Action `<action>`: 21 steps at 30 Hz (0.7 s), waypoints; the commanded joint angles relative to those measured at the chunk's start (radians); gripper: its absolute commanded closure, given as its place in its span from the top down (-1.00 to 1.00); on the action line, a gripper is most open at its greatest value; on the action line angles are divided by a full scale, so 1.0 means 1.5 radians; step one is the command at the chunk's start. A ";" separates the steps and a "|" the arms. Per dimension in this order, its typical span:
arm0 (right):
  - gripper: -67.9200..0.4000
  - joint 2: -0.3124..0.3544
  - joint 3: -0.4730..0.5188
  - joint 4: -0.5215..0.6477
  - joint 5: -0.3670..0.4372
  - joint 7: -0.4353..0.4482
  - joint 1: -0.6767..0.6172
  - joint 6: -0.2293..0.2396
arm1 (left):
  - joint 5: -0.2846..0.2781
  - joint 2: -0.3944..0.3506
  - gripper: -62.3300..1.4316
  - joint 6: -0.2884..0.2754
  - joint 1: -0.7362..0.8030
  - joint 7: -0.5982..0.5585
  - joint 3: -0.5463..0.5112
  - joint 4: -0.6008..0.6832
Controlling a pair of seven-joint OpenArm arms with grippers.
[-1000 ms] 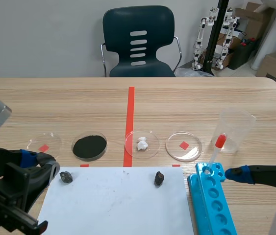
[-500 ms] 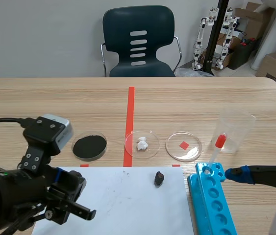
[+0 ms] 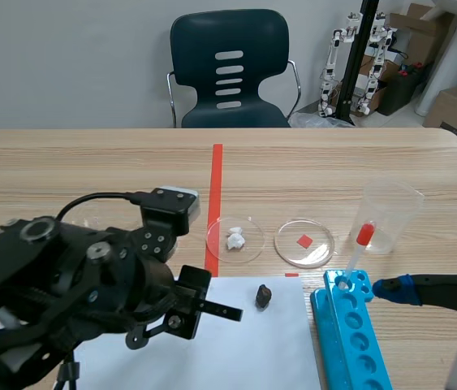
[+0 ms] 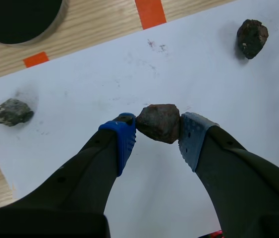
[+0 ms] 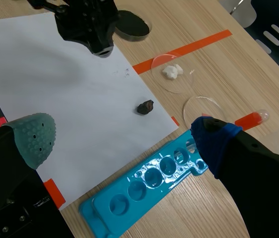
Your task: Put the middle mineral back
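Observation:
In the left wrist view my left gripper (image 4: pixel 158 130) is shut on a dark brown mineral (image 4: pixel 159 121), held just above the white paper (image 4: pixel 129 79). On the paper a grey mineral (image 4: pixel 10 111) lies to one side of it and a dark mineral (image 4: pixel 251 37) ahead on the other side. The scene view shows the left arm (image 3: pixel 90 284) over the paper (image 3: pixel 252 349), with the dark mineral (image 3: pixel 264 296) to its right. My right gripper (image 5: pixel 122 139) stands open and holds nothing, beside the blue rack (image 5: pixel 149 183).
A dish of black powder (image 4: pixel 18 17) lies beyond the paper. Right of the red tape line are a dish with white bits (image 3: pixel 234 239), a bare dish (image 3: pixel 304 242), a clear beaker (image 3: pixel 390 215) and a red-bulbed dropper (image 3: pixel 356 252) standing in the blue rack (image 3: pixel 350 341).
The left arm has swung from the table's left edge rightward over the paper, now hiding the grey mineral and the black dish in the scene view. The right arm has not moved.

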 commanded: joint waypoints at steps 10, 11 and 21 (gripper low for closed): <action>0.68 0.000 0.002 0.018 0.007 0.010 0.000 -0.003 | 0.001 0.064 -0.40 0.039 -0.141 0.081 0.038 -0.126; 0.68 0.000 0.002 0.018 0.007 0.010 0.000 -0.003 | 0.001 0.066 -0.40 0.045 -0.152 0.091 0.038 -0.140; 0.68 0.000 0.002 0.018 0.007 0.010 0.000 -0.003 | 0.001 0.090 -0.40 0.074 -0.214 0.152 0.038 -0.237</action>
